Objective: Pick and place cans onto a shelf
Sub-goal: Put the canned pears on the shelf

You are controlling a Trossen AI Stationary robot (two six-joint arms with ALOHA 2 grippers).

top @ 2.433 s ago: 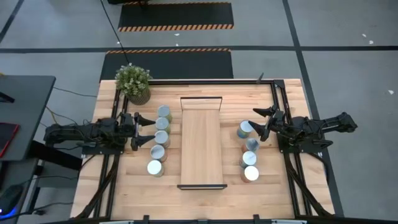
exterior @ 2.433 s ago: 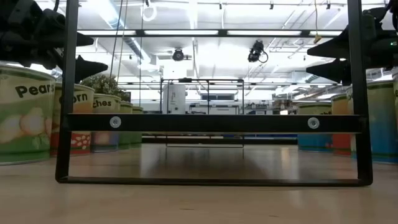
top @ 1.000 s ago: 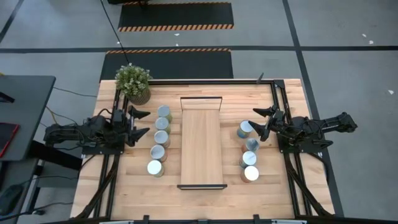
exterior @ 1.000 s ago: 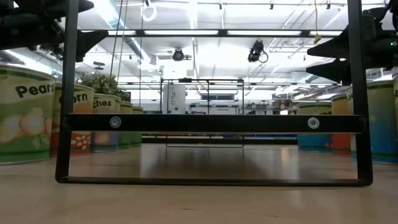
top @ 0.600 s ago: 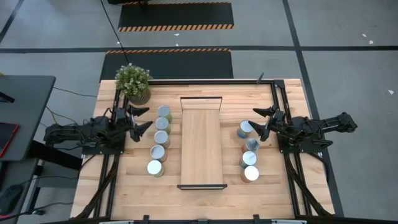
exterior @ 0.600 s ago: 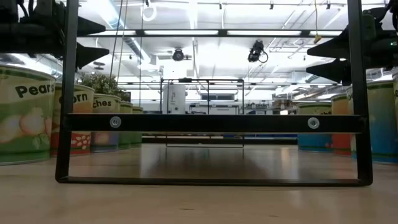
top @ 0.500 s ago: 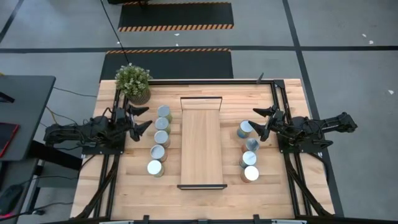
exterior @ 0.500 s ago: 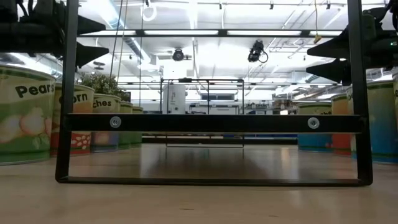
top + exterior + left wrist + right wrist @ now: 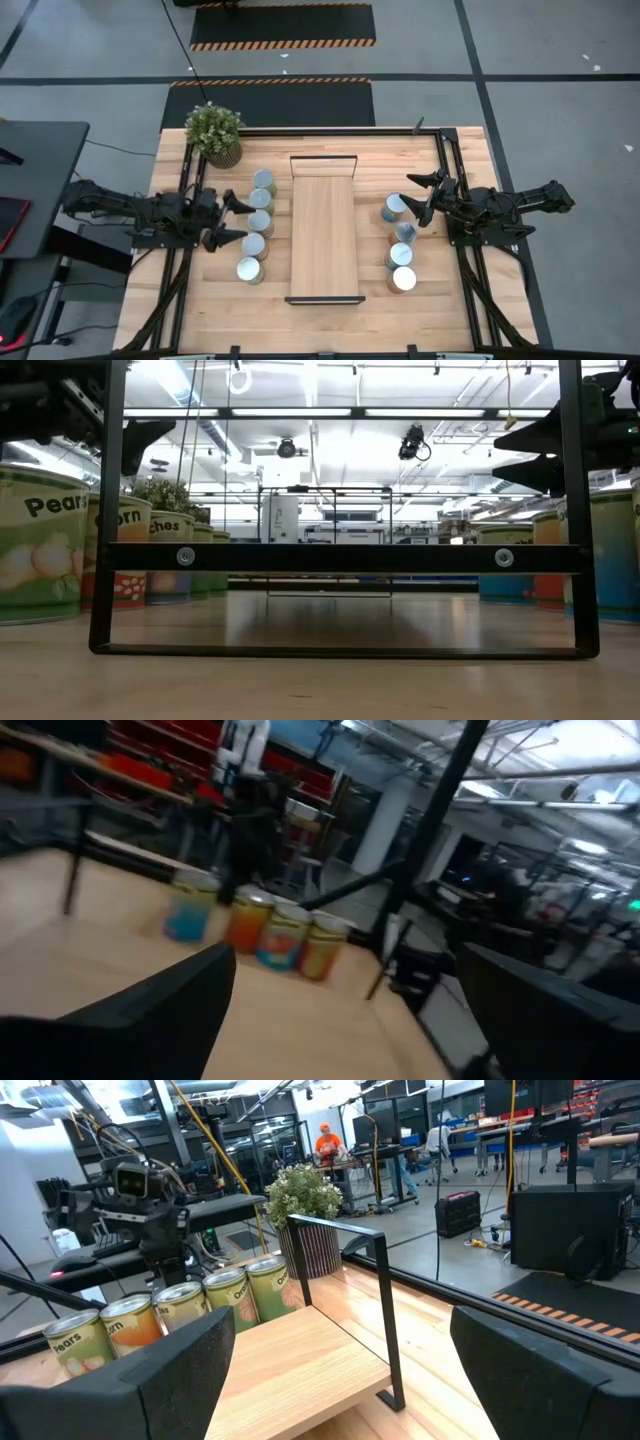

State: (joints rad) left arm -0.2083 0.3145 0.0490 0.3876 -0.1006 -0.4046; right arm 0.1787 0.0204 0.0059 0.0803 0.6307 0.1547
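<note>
The shelf (image 9: 323, 228) is a long light-wood board with dark end frames, standing mid-table. Several cans stand upright on the tabletop in a row left of it (image 9: 259, 220) and several right of it (image 9: 403, 232); none is on the shelf. My left gripper (image 9: 240, 220) is open and empty, just left of the left row, level with its middle can. Its wrist view looks across at the right-hand cans (image 9: 285, 935). My right gripper (image 9: 413, 197) is open and empty, by the farthest can of the right row (image 9: 395, 207). In the low view both grippers (image 9: 140, 430) (image 9: 530, 455) hang above can height.
A potted green plant (image 9: 214, 132) stands at the far left corner, behind the left row of cans. Dark rails (image 9: 450, 160) run along the table's left and right sides. Bare wood lies near the front edge (image 9: 320, 325).
My left gripper has moved toward the table's near edge and a little toward the left row of cans, staying open. The cans and the shelf have not moved.
</note>
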